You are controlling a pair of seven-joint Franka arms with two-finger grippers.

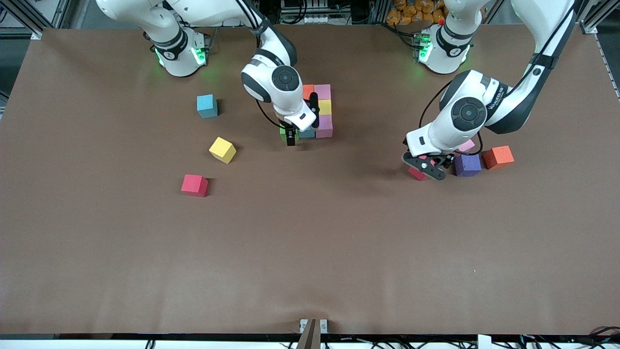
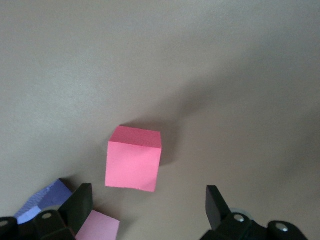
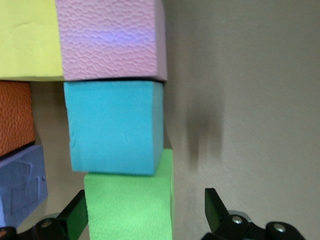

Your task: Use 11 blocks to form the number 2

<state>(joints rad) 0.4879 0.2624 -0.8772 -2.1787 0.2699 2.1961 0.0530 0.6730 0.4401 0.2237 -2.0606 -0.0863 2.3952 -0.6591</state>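
The unfinished number 2 [image 1: 317, 112] sits mid-table near the robots' bases. At its green block [image 3: 130, 205] the right gripper [image 1: 290, 138] stands wide. Toward the left arm's end, the left gripper [image 1: 428, 167] hangs wide over a red block [image 2: 133, 158].

Matt, pebbled foam blocks [image 3: 112, 40]; dull brown table [image 1: 310, 252]; glossy white arms.

The front view looks down across the table [image 1: 310, 252] toward both bases; each wrist view looks closely at blocks.
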